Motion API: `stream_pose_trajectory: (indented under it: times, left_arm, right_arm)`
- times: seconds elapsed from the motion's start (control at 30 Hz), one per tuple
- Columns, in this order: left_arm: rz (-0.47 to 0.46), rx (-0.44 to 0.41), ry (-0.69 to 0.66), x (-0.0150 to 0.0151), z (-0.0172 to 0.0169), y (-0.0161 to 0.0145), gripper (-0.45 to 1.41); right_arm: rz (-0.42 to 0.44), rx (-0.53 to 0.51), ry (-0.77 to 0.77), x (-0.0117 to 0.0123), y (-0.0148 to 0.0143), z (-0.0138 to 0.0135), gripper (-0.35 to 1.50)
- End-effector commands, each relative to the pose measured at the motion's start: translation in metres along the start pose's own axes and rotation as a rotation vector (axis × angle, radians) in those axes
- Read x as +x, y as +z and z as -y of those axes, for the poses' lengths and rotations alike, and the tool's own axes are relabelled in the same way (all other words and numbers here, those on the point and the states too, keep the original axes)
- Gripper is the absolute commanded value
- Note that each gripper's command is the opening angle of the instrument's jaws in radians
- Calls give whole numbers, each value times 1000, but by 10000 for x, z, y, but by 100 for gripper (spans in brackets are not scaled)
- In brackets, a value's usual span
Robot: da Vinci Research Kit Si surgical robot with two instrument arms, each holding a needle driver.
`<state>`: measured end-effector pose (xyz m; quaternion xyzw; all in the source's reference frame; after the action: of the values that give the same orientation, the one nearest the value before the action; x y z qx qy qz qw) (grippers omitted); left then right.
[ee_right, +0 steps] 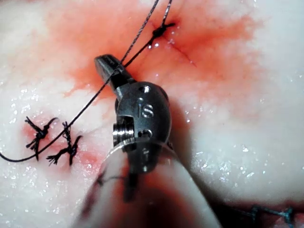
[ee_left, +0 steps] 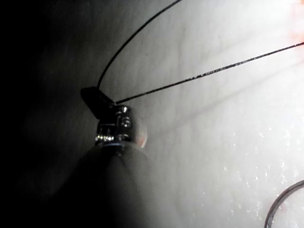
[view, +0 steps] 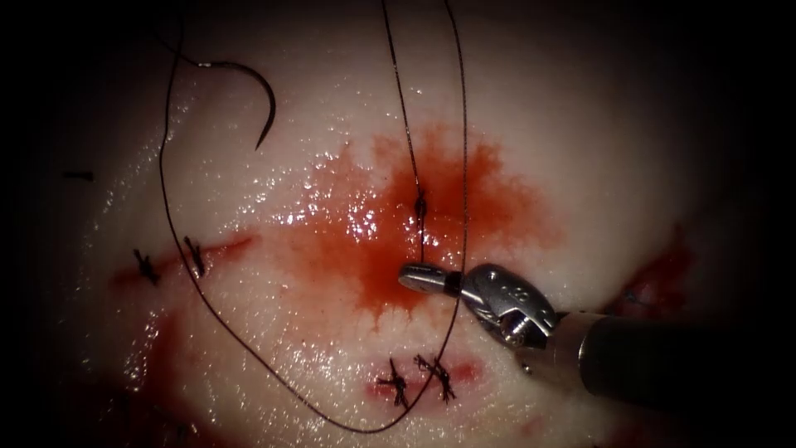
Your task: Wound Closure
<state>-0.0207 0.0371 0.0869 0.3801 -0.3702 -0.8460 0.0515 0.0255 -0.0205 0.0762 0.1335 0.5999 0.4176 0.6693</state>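
Basically we judged a knot-tying stage: right steel needle driver (view: 424, 277) had jaws clamped on the dark thread (view: 462, 149) just below the knot (view: 420, 204); left driver (ee_left: 99, 100) gripped thread too. Curved needle (view: 264, 104) lay free on the pale tissue (view: 580, 166), far up-left. Next needs even tension.

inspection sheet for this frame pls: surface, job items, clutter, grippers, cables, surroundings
Surface: tissue, wet, with red fluid pooled around the cut.
Job's things: needle lies free on the tissue at upper left, not in the tissue; thread loops from it across the tissue; a knot sits at the cut.
Clutter: tied stitches with cut ends; more at left.
Grippers: right tool shut on the thread; left tool shut on the thread.
Cables: nothing seen.
Surroundings: dark.
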Motion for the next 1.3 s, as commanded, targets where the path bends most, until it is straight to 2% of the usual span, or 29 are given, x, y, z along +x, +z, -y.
stream_pose_trajectory:
  times: [0.03,0.23,0.47,0.87,1.0,1.13,1.17,1.2,1.23,1.27,1.3]
  left_arm:
    - [2,3,-1,-4,2,11,-45]
    - [33,26,26,-13,4,20,-45]
    - [53,37,66,-24,11,29,-45]
    - [63,53,75,-38,17,35,-45]
    - [54,59,77,-40,16,33,-45]
    - [3,75,23,-30,10,27,-45]
    - [-18,83,-3,-27,8,25,-45]
    - [-51,80,-28,-23,7,22,-45]
    - [-89,68,-52,-17,5,18,-45]
    - [-124,56,-79,-12,3,15,-45]
    - [-158,42,-94,-6,2,11,-45]
  right_arm:
    - [4,8,0,-10,6,6,-35]
    - [23,16,-3,-12,4,16,-35]
    - [76,45,-21,-26,-2,24,-35]
    - [116,21,-39,-43,-6,10,-35]
    - [121,18,-40,-44,-4,9,-35]
    - [63,37,-49,-32,4,8,-35]
    - [50,54,-52,-28,6,8,-26]
    - [34,63,-53,-24,8,8,36]
    - [22,67,-51,-22,9,8,65]
    - [11,72,-48,-19,9,8,80]
    - [7,81,-46,-16,9,8,87]
